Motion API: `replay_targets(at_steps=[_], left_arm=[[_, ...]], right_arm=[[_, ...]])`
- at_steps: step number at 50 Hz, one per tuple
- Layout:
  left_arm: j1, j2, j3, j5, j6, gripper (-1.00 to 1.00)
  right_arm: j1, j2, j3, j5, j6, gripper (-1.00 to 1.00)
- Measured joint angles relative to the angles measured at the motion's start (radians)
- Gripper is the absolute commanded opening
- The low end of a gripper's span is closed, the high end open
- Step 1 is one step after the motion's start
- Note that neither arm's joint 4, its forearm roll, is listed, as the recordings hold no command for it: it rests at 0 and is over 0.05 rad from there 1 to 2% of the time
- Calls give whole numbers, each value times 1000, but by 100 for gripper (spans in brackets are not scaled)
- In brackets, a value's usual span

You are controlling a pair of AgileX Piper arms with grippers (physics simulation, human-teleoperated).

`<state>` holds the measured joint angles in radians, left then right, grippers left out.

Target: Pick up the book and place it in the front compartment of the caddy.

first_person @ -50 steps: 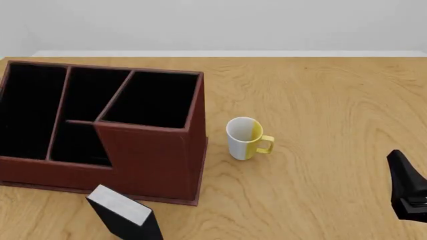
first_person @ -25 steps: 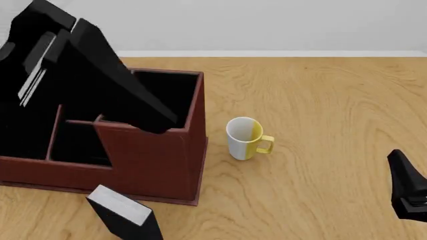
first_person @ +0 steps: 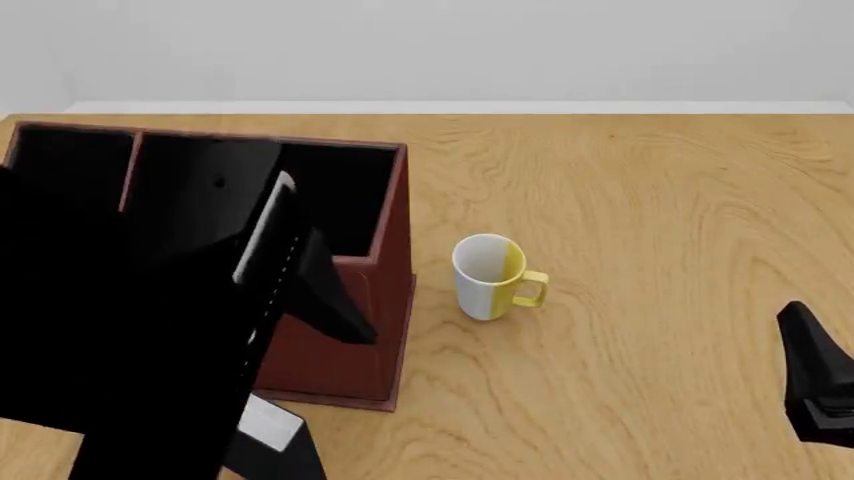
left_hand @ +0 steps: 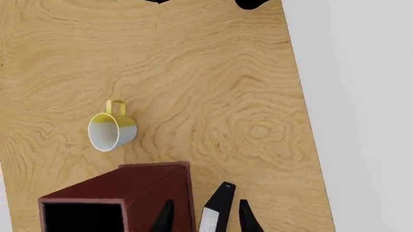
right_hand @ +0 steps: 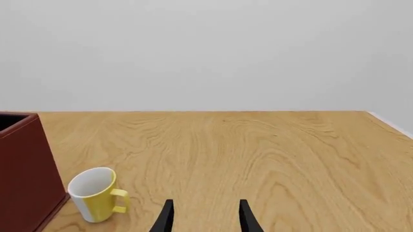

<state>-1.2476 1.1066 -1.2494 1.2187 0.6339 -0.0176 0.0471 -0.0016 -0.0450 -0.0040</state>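
Note:
The book [first_person: 274, 428], black with a pale page edge, stands on the table just in front of the caddy's [first_person: 387, 235] near right corner, partly hidden by my left arm. In the left wrist view the book [left_hand: 219, 200] appears between the open fingers of my left gripper [left_hand: 206, 203], far below them and beside the red-brown caddy [left_hand: 139, 186]. Nothing is held. My left arm [first_person: 147, 330] hangs high over the caddy and hides most of its compartments. My right gripper [right_hand: 206, 203] is open and empty, low at the table's right [first_person: 814, 385].
A white and yellow mug [first_person: 490, 276] stands upright to the right of the caddy, also in the wrist views as mug [left_hand: 111, 131] and mug [right_hand: 96, 193]. Bare wooden table [first_person: 667, 220] spreads right of the mug to the back edge.
My left arm has swung in over the caddy and come closer to the front camera, now covering the caddy's left. The book, mug and right arm have not moved.

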Motion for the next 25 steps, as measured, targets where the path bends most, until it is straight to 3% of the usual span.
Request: replay_targets(at_steps=[25], left_arm=[[140,-30,142,1,288,100]], right_arm=[[0,-15,0,15,6,100]])
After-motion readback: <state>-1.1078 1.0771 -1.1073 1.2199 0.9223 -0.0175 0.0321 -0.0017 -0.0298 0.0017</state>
